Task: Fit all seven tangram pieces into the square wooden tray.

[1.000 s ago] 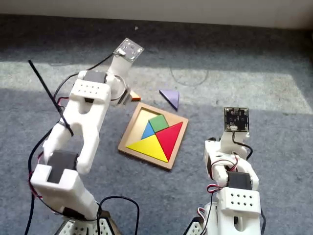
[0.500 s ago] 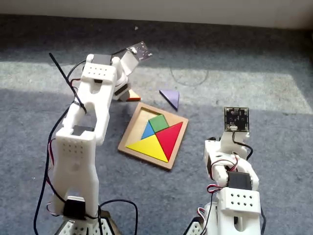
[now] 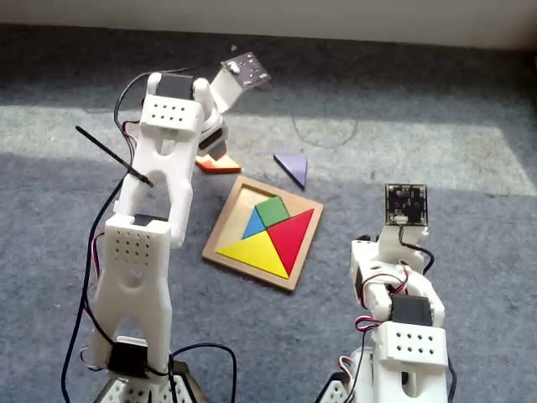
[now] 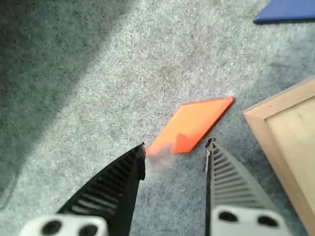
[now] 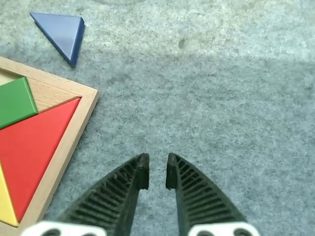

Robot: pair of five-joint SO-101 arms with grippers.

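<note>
My left gripper (image 4: 176, 146) hangs spread over the orange piece (image 4: 194, 125), which lies flat on the carpet (image 4: 88, 73) at the tray's (image 3: 220, 252) eleven o'clock. I'd lower straight down, straddle its long edges, then squeeze gently so it can't skate.

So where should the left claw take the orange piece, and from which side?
From above, pinching its two long edges. The orange piece lies flat and thin on the carpet, so probably only the edges offer purchase; the open left claw sits either side of its near end.
</note>
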